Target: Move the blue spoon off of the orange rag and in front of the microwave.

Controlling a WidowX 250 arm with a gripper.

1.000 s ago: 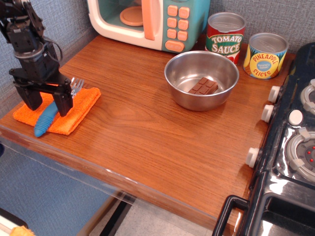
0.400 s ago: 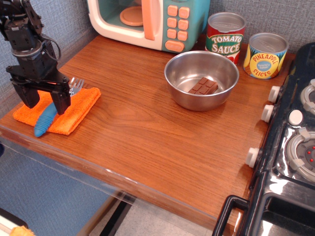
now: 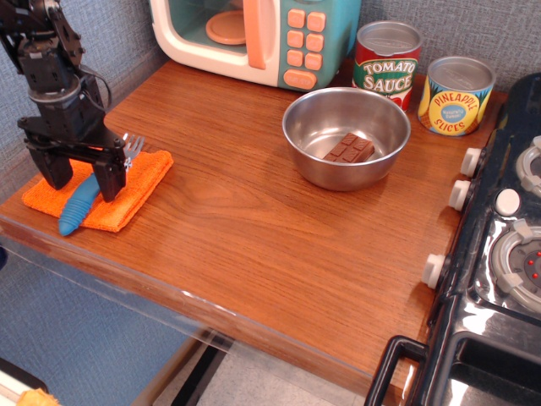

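The blue spoon (image 3: 80,205) has a ribbed blue handle and a silver tined head. It lies diagonally on the orange rag (image 3: 135,182) at the table's front left corner. My black gripper (image 3: 83,179) stands over it, open, one finger on each side of the handle's upper part, fingertips down at the rag. The tined head pokes out behind the right finger (image 3: 111,179). The microwave (image 3: 254,34) stands at the back of the table, teal with a cream front and peach handle and buttons, well behind the rag.
A metal bowl (image 3: 347,137) holding a chocolate bar (image 3: 350,149) sits mid-right. A tomato sauce can (image 3: 386,61) and a pineapple can (image 3: 456,93) stand behind it. A toy stove (image 3: 507,245) fills the right edge. Bare wood table (image 3: 220,110) lies before the microwave.
The gripper shifted slightly up and left, then came back down and right over the spoon handle. The spoon and rag have not moved.
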